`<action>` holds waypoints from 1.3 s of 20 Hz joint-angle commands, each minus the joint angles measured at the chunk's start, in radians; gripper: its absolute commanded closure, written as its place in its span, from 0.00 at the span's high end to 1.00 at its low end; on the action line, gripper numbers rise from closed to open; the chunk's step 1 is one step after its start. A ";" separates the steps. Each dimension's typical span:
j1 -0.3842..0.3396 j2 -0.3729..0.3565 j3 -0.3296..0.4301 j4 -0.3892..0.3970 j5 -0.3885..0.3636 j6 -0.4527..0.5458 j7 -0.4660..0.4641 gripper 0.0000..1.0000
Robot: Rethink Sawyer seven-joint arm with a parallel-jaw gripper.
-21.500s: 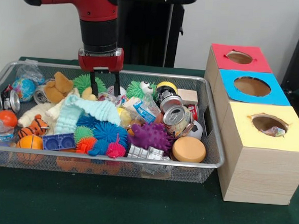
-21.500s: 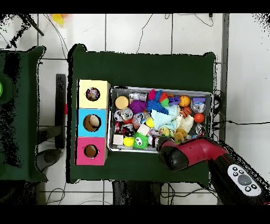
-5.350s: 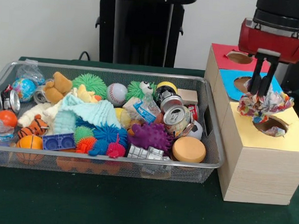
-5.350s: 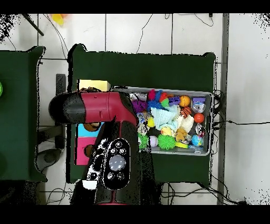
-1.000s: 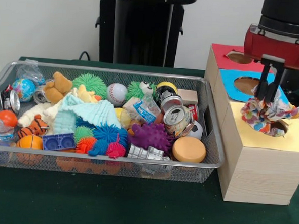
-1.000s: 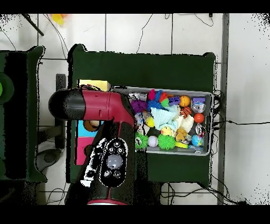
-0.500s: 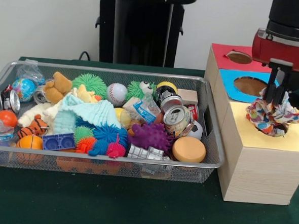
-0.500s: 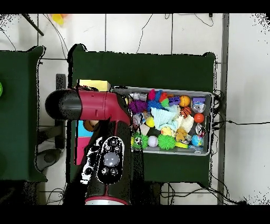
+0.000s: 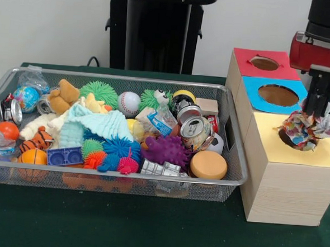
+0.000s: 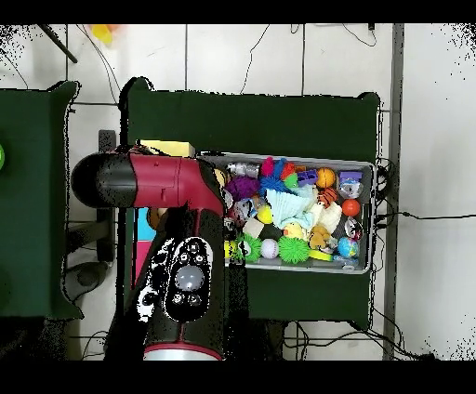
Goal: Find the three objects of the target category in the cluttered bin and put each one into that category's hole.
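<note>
Front view: we see the gripper (image 9: 318, 113) clamped on a multicoloured cloth bundle (image 9: 309, 130), w/ its jaws pressed together into the fabric. Bundle hangs directly below the jaws and sits over the yellow box (image 9: 288, 167) hole (image 9: 286, 137), touching its right part; the hole's left rim is exposed, so in our judgement the bundle lies slightly off-centre toward the picture's right. No clear long axis; it is a crumpled wad. Blue box (image 9: 276, 95) and red box (image 9: 262, 62) stand behind, holes unobstructed. Wire bin (image 9: 230, 161) of clutter lies right beside the boxes to the left, w/ nothing between gripper and hole. Overhead view: the arm (image 10: 172, 186) covers the boxes almost entirely; only strips of the yellow, blue and red boxes show, so hole, bundle and jaws cannot be checked here. Bin (image 10: 367, 265) is mostly visible beside the arm.
</note>
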 commanded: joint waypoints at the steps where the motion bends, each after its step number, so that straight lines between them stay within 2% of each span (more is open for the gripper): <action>1: 0.001 0.058 0.071 -0.039 0.033 0.074 0.167 0.00; 4: 0.004 0.064 0.057 -0.064 0.023 0.097 0.156 0.00; 7: -0.013 0.105 0.052 -0.082 0.008 0.082 0.133 0.00; 15: -0.026 0.115 0.048 -0.090 0.007 0.076 0.125 0.00; 18: -0.019 0.102 0.007 -0.073 -0.017 0.107 0.123 0.00; 22: -0.035 0.062 0.009 -0.011 -0.026 0.104 0.089 0.00; 26: -0.040 0.065 0.014 -0.010 -0.024 0.091 0.085 0.00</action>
